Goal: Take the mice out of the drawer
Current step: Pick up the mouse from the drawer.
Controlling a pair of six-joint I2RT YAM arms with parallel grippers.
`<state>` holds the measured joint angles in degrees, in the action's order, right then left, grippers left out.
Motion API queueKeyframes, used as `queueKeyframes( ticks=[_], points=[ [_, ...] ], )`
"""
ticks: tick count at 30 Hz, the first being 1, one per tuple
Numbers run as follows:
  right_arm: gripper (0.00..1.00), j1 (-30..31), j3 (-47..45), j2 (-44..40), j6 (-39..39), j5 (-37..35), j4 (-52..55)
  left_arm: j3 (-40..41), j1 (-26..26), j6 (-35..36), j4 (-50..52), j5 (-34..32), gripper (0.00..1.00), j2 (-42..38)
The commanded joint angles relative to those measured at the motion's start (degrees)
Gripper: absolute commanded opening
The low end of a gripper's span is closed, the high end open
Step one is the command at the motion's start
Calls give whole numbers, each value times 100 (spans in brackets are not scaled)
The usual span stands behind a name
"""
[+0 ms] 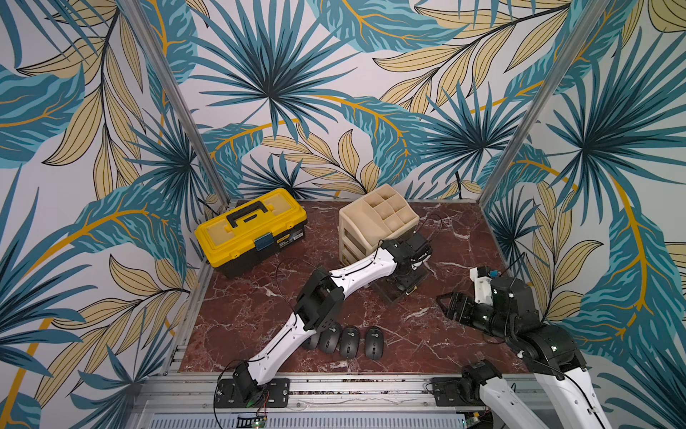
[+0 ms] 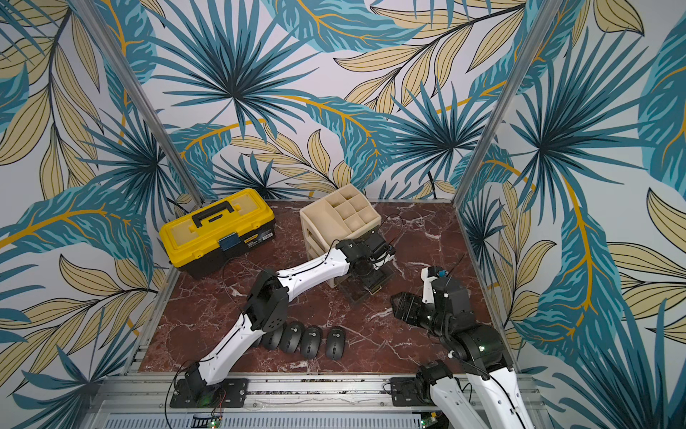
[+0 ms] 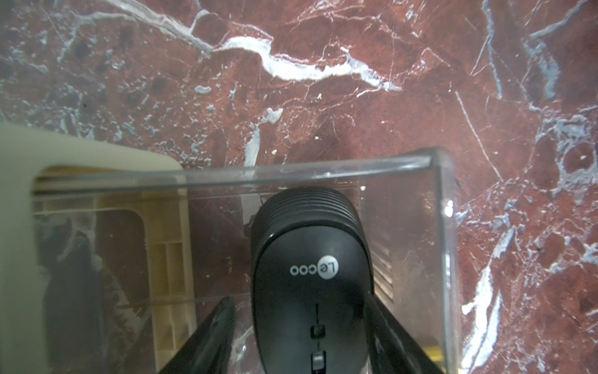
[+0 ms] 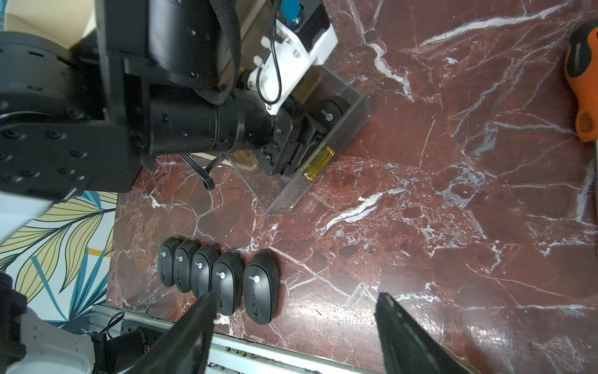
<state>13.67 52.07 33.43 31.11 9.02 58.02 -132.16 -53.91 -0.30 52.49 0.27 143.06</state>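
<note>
Mice count: five small black oval wireless mice (image 4: 204, 272) lined up near-side on the red marble table (image 4: 453, 226), sixth one (image 3: 310, 275) sitting in the pulled-out clear plastic drawer (image 3: 356, 165), left gripper (image 3: 300, 298) spread around it, ready to pinch I reckon, right gripper (image 4: 296, 297) gaping wide and empty off to the right.

Leaf-print wallpaper (image 1: 267, 93) on 3 walls, red marble tabletop (image 1: 237, 308) w/ white veins, alu corner posts (image 1: 177, 100), even light

Robot test cell, leaf-print walls (image 1: 267, 93), aluminium rail (image 1: 352, 386), marble-look tabletop (image 1: 427, 334)
</note>
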Motion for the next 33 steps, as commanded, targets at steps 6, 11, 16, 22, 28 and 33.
queueKeyframes(
  ticks=[6,11,16,22,28,33],
  points=[
    [80,-14,110,-38,-140,-125,277,-321,-12,179,-98,-16,68,367],
    [80,-14,140,-3,-140,-188,289,-310,18,180,-158,-19,64,389],
    [79,-16,163,32,-141,-248,289,-312,30,189,-176,-44,74,418],
    [80,-14,163,26,-134,-274,293,-317,49,186,-167,0,78,483],
    [80,-14,136,13,-123,-279,298,-317,66,203,-189,8,76,569],
    [79,-18,93,6,-124,-301,297,-310,80,205,-178,2,75,632]
  ],
)
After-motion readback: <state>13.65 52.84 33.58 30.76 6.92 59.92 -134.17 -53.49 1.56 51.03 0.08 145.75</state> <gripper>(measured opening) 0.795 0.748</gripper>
